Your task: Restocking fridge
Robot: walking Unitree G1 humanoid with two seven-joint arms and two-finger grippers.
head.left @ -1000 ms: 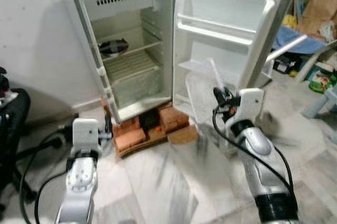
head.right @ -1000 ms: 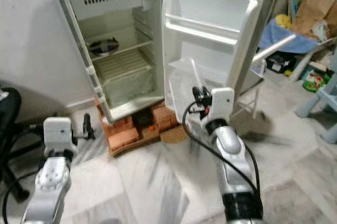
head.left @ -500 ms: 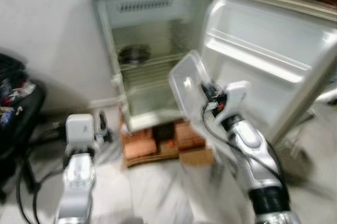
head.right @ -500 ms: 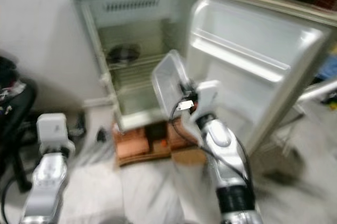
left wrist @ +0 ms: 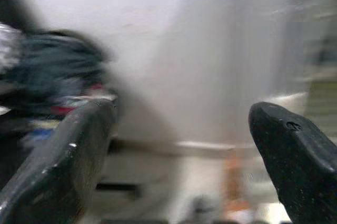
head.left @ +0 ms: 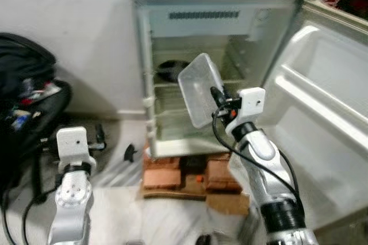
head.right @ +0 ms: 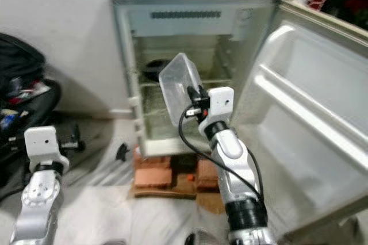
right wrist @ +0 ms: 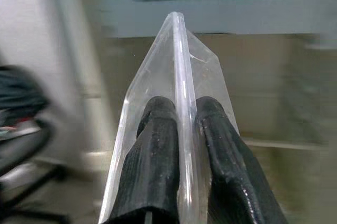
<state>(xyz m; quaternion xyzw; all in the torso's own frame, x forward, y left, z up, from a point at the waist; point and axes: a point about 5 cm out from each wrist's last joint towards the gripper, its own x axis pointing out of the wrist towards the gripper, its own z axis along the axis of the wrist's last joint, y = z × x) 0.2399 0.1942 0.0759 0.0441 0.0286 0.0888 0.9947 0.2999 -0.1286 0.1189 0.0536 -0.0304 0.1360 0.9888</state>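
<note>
Right hand (head.left: pixel 217 96): clenched on the wall of the clear rectangular plastic container (head.left: pixel 199 88).
Container: held tilted in the air, long axis running up and away, just before the open white fridge (head.left: pixel 207 15); wire shelves straight ahead.
Left hand (left wrist: pixel 179 150): fingers spread, idle, low near the floor.
Nearer arm: right.

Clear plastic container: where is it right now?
The clear plastic container is held up in the right gripper, pinched by one wall, tilted in front of the open fridge at shelf height, left of the open door.
</note>
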